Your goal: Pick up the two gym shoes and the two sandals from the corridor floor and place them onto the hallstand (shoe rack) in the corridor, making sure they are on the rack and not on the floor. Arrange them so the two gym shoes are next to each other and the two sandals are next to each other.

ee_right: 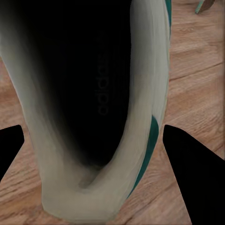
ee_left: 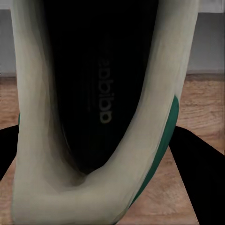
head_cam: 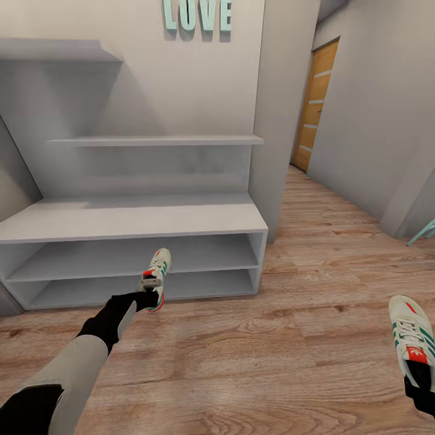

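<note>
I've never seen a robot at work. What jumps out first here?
A cream sneaker is held at the left gripper, in front of the grey shoe rack's low shelves. A second sneaker is at the right gripper, over the wood floor. Teal LOVE letters hang above.

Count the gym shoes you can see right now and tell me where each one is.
2. One gym shoe is held at the left gripper, in front of the hallstand's lower shelves. The other gym shoe is at the right gripper, above the corridor floor. No sandals seen.
</note>
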### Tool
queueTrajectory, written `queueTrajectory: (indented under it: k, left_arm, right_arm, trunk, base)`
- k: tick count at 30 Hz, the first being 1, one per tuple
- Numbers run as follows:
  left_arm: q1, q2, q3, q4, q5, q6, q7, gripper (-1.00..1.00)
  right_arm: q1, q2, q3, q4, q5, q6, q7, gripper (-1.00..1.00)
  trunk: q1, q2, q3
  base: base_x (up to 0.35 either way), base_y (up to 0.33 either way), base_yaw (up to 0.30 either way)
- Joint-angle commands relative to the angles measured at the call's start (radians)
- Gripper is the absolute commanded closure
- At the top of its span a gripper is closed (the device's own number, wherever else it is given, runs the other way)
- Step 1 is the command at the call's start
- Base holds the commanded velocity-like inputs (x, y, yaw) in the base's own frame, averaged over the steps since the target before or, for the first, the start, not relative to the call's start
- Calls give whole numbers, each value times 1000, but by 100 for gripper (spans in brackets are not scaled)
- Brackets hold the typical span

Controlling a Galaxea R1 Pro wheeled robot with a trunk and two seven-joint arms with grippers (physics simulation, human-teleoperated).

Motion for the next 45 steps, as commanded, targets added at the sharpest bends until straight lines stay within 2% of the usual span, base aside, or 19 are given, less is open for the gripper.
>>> queueTrajectory:
  k: [1,4,10,11,15,28,34,45]
  left_arm:
    - [-10,0,4,0,-1,21,-5,100]
    - [-14,3,1,-11,-2,62,-5,100]
    - [-13,12,1,-42,2,79,-12,100]
    - [-13,14,1,-47,-2,82,-12,100]
    - [-15,16,2,-51,-6,98,-6,100]
    - [-14,17,0,-53,-9,125,2,100]
    - [-14,14,-1,-53,-7,124,67,100]
    - [-15,7,-2,-54,-7,123,88,100]
  right_arm:
    - [-1,1,-8,-2,10,-3,7,100]
    - [-1,4,-8,-5,10,3,7,100]
    - [-1,5,-9,-17,9,76,7,100]
    - [-1,6,-9,-27,9,103,7,100]
    - [-1,7,-8,-41,9,129,8,100]
    - [-1,8,-6,-47,10,139,9,100]
    - [-1,9,-6,-47,11,140,7,100]
    - [-1,10,-7,-47,11,141,7,100]
  trunk:
    - [0,0,-1]
    - [0,0,-1]
    - [0,0,-1]
    - [4,-7,-4]
    - [19,-35,-19]
    - [69,-126,-79]
    - [69,-126,-86]
    - [69,-126,-88]
  base:
    - [0,0,0]
    - [0,0,0]
    - [0,0,0]
    - [0,0,0]
    - [0,0,0]
    - [0,0,0]
    - [0,0,0]
    - [141,0,0]
